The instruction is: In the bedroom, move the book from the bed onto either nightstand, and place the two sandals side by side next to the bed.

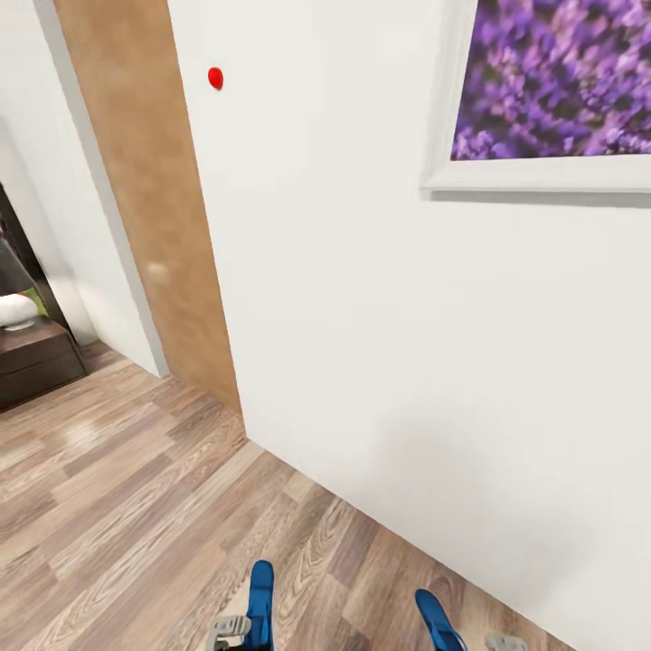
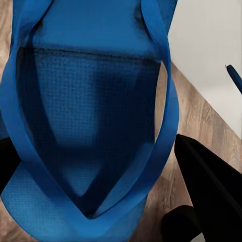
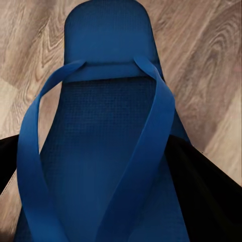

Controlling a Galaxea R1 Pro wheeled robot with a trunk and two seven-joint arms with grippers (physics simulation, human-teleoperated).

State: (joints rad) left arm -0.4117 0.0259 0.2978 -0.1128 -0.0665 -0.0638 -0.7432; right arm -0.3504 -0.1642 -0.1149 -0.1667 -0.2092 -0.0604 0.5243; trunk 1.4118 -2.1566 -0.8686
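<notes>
Head view faces a plain white wall (image 1: 362, 316), close ahead. Against that wall, toward its upper part, hangs a white-framed picture of purple lavender flowers (image 1: 551, 90); a small red round dot (image 1: 215, 78) sits on the wall well left of the picture. Left of the wall's corner stands a light brown wooden door panel (image 1: 149, 208), and beyond it a low dark brown wooden cabinet (image 1: 34, 357) with a white rounded object (image 1: 16, 310) on top. Grey-brown wood-plank floor (image 1: 136, 506) runs from the wall's foot toward the camera. Near the wall's foot, two bright blue flat flip-flop sandals are carried above the floor. The left sandal (image 1: 260, 601) stands on end, thin and narrow as seen edge-on, above the grey left gripper (image 1: 231, 628); the left wrist view shows its textured blue footbed (image 2: 85, 126) and two blue straps meeting in a V, with the floor behind. The right sandal (image 1: 438, 619) tilts beside the grey right gripper (image 1: 506, 644); the right wrist view shows its rounded end, woven-looking footbed (image 3: 101, 166) and blue straps over the planks. Each sandal fills its wrist view, with dark finger shapes at the sandal's edges; both claws look pinched onto their sandals, though the contact itself is hidden. The two sandals are apart, neither touching the floor.
</notes>
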